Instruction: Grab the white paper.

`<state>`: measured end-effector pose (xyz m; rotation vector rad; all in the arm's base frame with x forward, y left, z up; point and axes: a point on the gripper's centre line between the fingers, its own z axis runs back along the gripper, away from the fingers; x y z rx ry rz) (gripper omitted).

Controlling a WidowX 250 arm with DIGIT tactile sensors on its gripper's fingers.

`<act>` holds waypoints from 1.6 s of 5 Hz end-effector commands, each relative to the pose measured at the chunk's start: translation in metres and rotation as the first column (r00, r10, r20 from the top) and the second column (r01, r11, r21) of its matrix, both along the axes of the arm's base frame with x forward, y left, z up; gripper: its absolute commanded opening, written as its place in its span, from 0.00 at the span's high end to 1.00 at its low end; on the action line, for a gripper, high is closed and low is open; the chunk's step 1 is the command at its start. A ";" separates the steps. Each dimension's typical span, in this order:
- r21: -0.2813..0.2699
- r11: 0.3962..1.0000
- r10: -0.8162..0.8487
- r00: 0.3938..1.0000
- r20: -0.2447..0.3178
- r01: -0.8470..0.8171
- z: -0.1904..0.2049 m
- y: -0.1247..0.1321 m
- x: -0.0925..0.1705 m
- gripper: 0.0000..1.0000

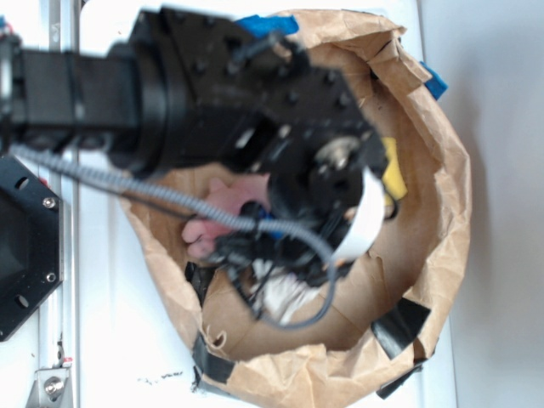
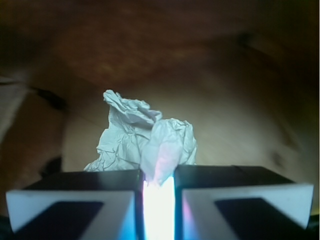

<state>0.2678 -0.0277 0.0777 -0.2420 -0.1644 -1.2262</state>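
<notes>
The white paper (image 2: 131, 134) is a crumpled wad lying on the floor of the brown paper bag (image 1: 446, 195). In the wrist view my gripper (image 2: 159, 176) is shut on the wad's near fold, and the rest of the wad stands up past the fingertips. From outside, the black arm covers most of the bag. There the gripper (image 1: 285, 274) points down at the white paper (image 1: 280, 295), only a small part of which shows under the cables.
A pink plush bunny (image 1: 223, 206) lies in the bag left of the gripper. A yellow sponge (image 1: 393, 168) lies to the right against the bag wall. Black tape patches (image 1: 399, 327) sit on the bag's near rim, and blue tape (image 1: 435, 82) on its far rim.
</notes>
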 end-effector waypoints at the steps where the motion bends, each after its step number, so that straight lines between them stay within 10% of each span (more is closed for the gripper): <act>1: 0.107 0.894 0.433 0.900 0.045 -0.436 0.022 0.002 -0.018 1.00; 4: 0.220 0.623 0.771 0.637 -0.006 -0.751 0.069 -0.014 -0.033 1.00; 8: 0.245 0.534 0.815 0.570 0.103 -0.809 0.112 -0.026 -0.045 1.00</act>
